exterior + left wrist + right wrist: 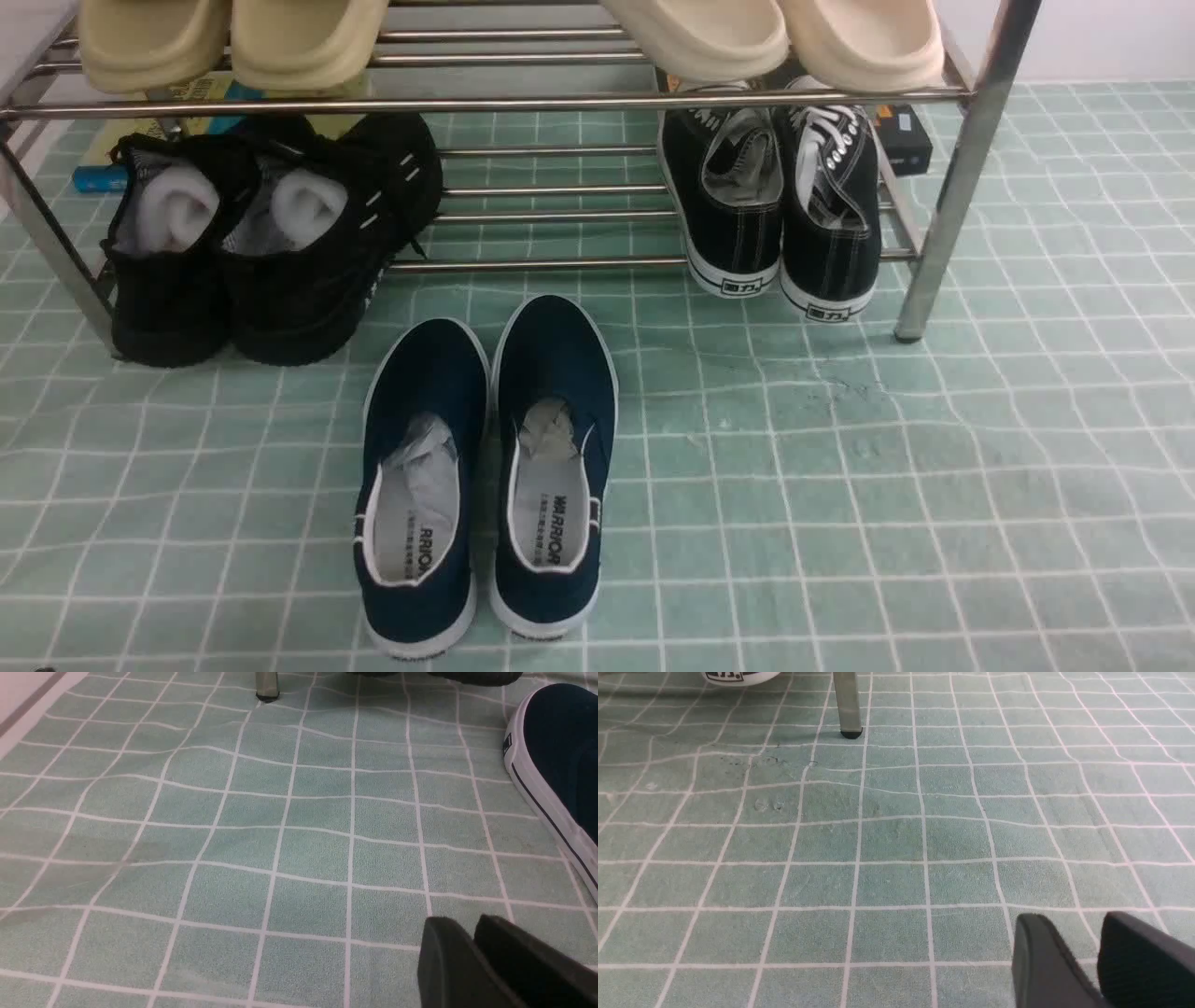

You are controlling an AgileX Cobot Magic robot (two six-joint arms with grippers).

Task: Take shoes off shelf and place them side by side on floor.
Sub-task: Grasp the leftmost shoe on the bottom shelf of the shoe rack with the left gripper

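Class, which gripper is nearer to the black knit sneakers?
Left. The left gripper is in front of the black knit sneakers, whose soles enter its wrist view; the right gripper is farther off, in front of the rack's right leg.

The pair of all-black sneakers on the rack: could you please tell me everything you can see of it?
The all-black sneakers look knitted, with black soles, small white dashes on the side and white stuffing in their openings. They sit close side by side on the lower bars at the rack's left end, heels towards the camera and overhanging the front bar. No gripper touches them.
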